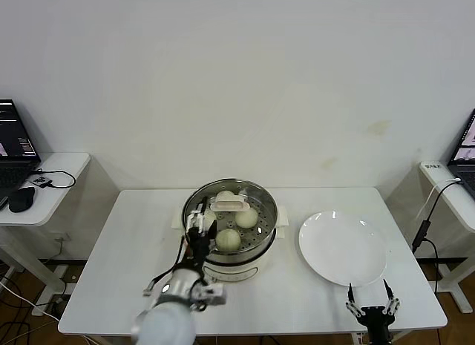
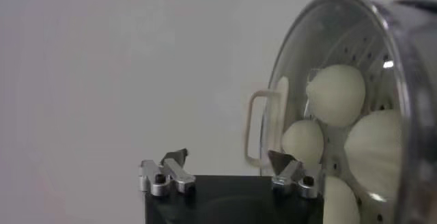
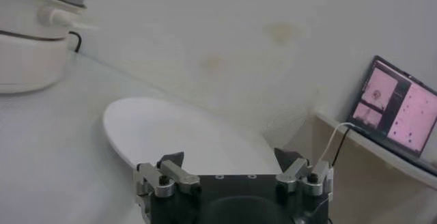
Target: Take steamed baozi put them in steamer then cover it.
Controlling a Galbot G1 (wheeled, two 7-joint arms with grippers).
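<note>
Nearest to me: my right gripper parked at the near table edge, jaws spread wide, holding nothing, just this side of the white plate, which is bare. My left gripper sits at the near-left rim of the steamer, jaws wide apart and nothing between them; the left wrist view shows both fingers clear of the glass.

Next out, the steamer stands mid-table, upright on its cream base, left of the plate. The cover lies on top of it, flat, seated on the rim as far as I can tell. Its oblong handle sits at the centre, long axis running left-right across the table, slightly tilted. Through the glass: the steamed baozi on the perforated tray. I count three plainly in the head view, a fourth partly behind the handle.

Handling, my guess: cover is stiff, glass, fragile, somewhat heavy, slippery at the rim; take it by the handle, jaws across the short side. Baozi soft, light, easily dented; grip gently around the widest part.

Task looks about done: buns inside, lid on.

Far back: white wall, side tables with laptops.
</note>
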